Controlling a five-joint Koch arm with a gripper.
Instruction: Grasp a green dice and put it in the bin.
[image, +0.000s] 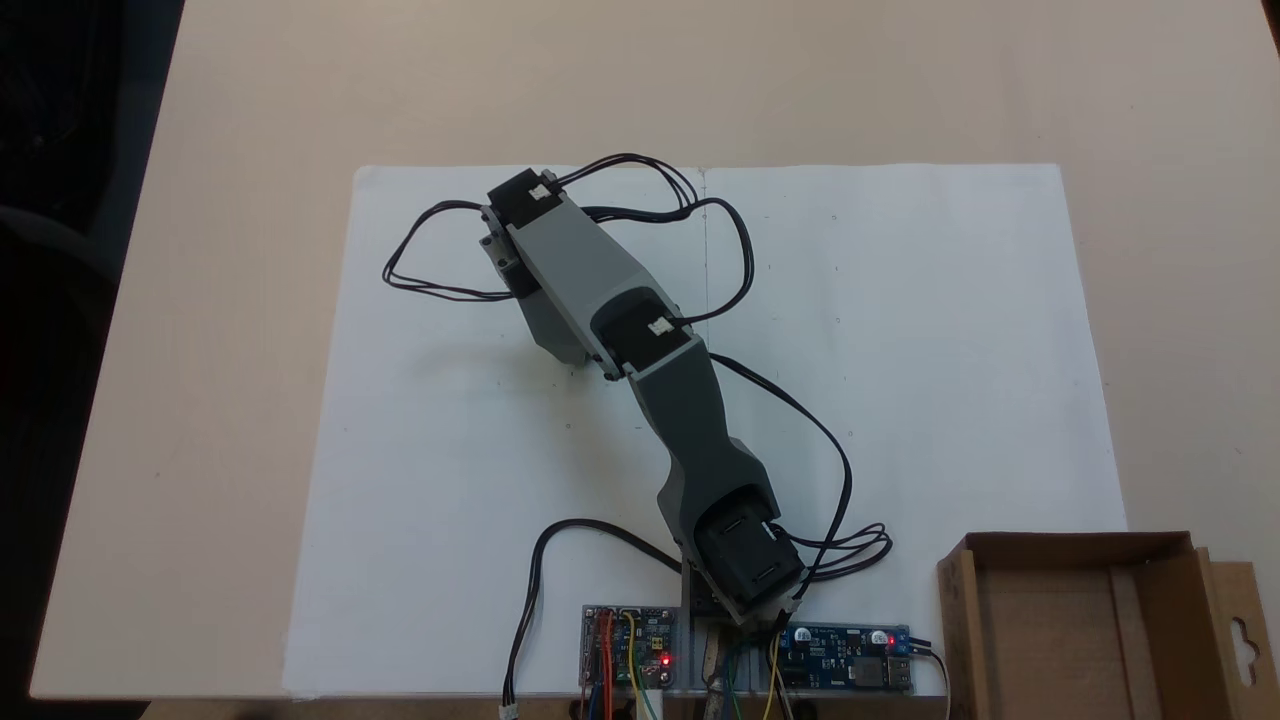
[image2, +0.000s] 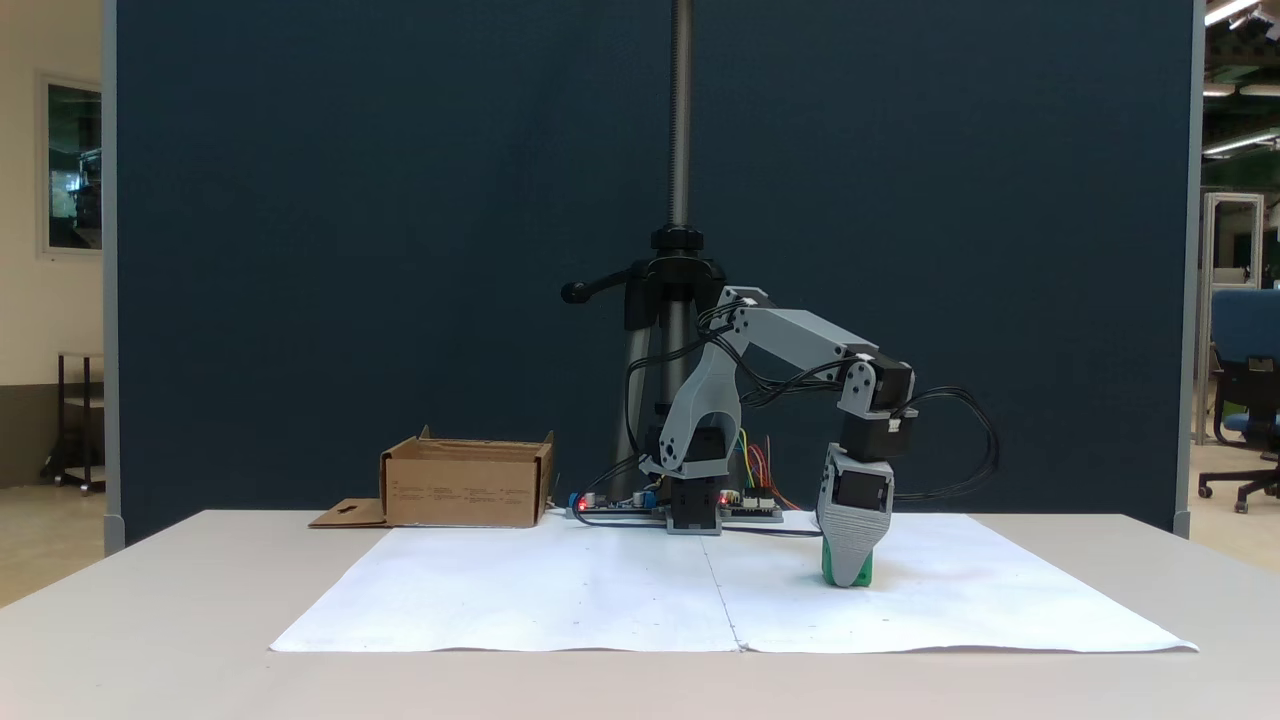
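Arm: reached out from its base at the desk edge, elbow raised, wrist pointing straight down over the white paper (image2: 600, 590).
Fingers (image2: 848, 578): in a fixed view, lowered to the paper with one ribbed grey finger facing the camera and the other hidden behind it; how far apart they stood could not be told, nor whether they actually gripped anything.
Green dice (image2: 864, 568): in that same view, resting on the paper right at the fingertips, mostly covered by the near finger, green showing along its right and left edges. In the fixed view from above, the arm's forearm covered that spot.
Bin (image: 1090, 620): brown cardboard box standing on the desk (image: 250, 120) beside the arm's base and circuit boards (image: 845, 655), well apart from the dice; its inside looked bare where visible, and one flap with a hang-hole cutout lay flat outward.
Paper: two white sheets side by side, seam running down the middle.
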